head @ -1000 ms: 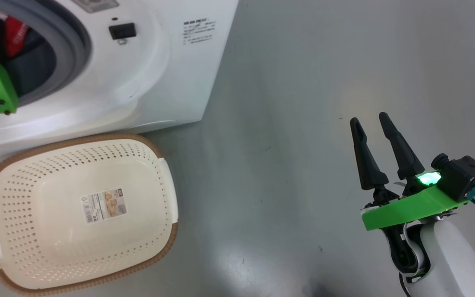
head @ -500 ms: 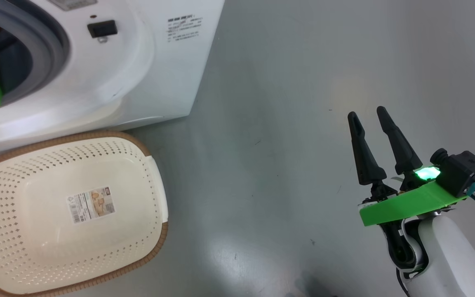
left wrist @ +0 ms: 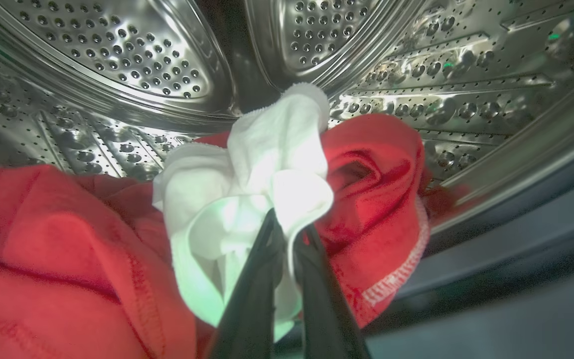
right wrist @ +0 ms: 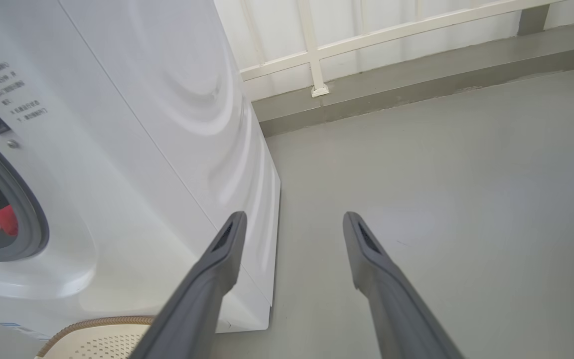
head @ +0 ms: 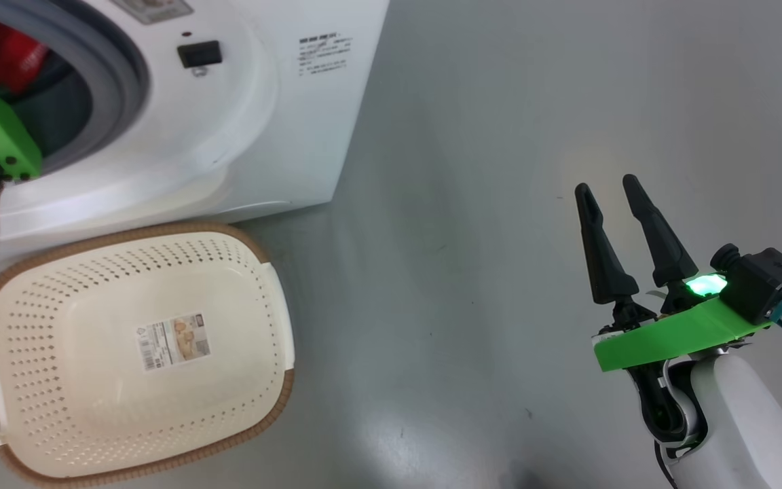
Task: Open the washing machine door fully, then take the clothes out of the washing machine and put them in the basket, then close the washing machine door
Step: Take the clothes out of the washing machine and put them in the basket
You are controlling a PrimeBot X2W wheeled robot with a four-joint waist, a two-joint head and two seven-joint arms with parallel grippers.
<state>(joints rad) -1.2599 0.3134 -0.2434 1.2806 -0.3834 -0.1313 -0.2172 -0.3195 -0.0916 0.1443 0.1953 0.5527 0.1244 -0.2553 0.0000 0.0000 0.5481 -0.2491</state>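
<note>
Left wrist view: left hand clenched on soft white cloth; right hand agape.

Head view: I look steeply down on the washing machine, basket and floor. Left wrist view: inside the drum, close against the clothes. Right wrist view: low, facing the machine's side; both outer views share its opening and the basket rim.

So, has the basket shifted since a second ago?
No. The basket keeps its place below the washing machine front corner; the whole view swung and came back, which is camera motion.
</note>
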